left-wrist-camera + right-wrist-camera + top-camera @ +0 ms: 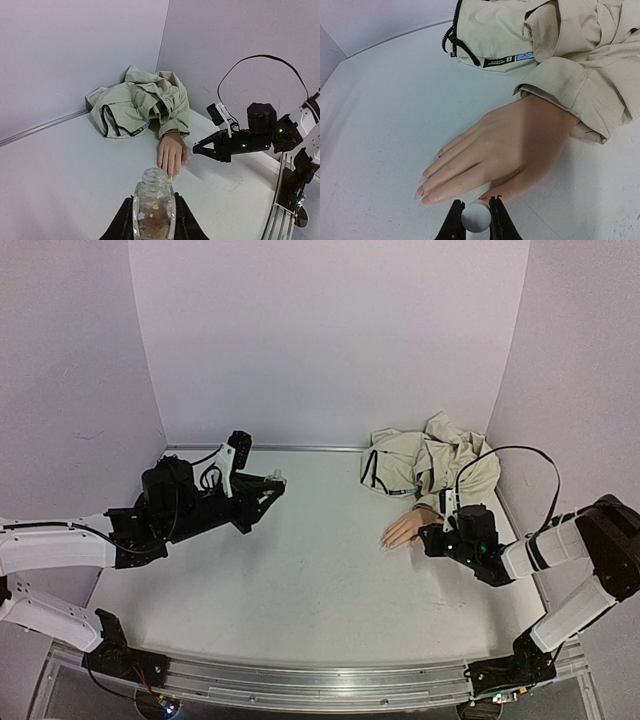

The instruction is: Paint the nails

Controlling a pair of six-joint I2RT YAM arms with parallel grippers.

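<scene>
Right end effector [475,207] clamped on small white round piece [475,218], just beside thumb side of mannequin hand [510,145]; nails [419,193] just ahead to its left, lying on desk [380,125]. Left end effector [154,212] clamped on clear bottle [154,192], well apart; beige jacket [580,85] bunched behind wrist.

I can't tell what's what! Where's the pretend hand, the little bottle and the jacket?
pretend hand [520,145]: right wrist view, back of the hand.
little bottle [154,202]: left wrist view, its clear body.
jacket [135,97]: left wrist view, crumpled middle.
</scene>
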